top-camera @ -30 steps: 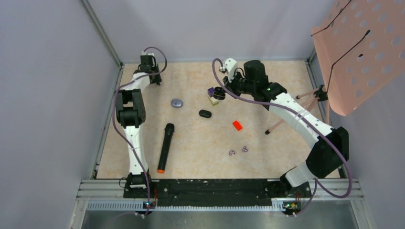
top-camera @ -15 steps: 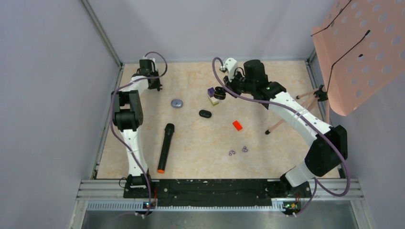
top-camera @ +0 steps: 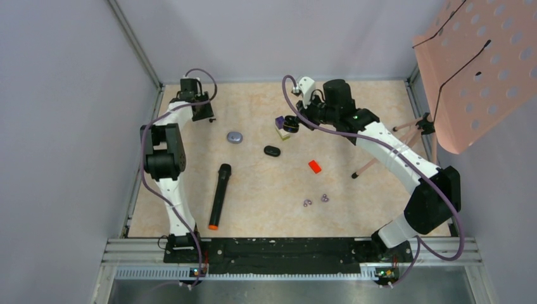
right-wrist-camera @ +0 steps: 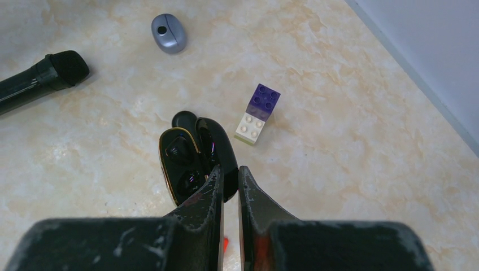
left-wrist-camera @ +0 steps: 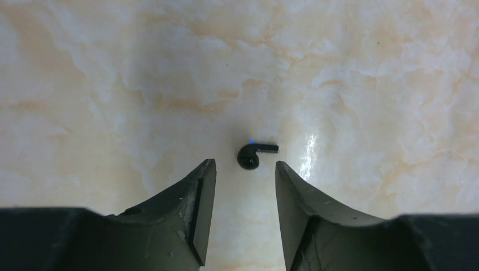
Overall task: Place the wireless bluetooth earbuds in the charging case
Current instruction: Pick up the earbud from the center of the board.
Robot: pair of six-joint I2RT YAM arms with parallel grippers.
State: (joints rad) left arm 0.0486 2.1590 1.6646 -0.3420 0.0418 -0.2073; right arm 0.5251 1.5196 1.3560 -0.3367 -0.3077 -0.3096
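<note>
One earbud (left-wrist-camera: 252, 155) lies just ahead of the released left tool (left-wrist-camera: 244, 169), stem pointing sideways across its gap; the right tool (right-wrist-camera: 230, 172) grasps the open charging case (right-wrist-camera: 183, 161).

Soft, even light is falling from above, giving faint shadows. On the table (left-wrist-camera: 113, 84), a white glare is shining at 3 o'clock from the earbud (left-wrist-camera: 250, 157).

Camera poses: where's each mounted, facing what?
Top external: above, behind the bases, looking down on table; left arm, right arm show.
Left wrist: faces down at earbud just beyond open left end effector.
Right wrist: faces down at charging case held by right end effector.
Shared: top and right wrist both show microphone.
</note>
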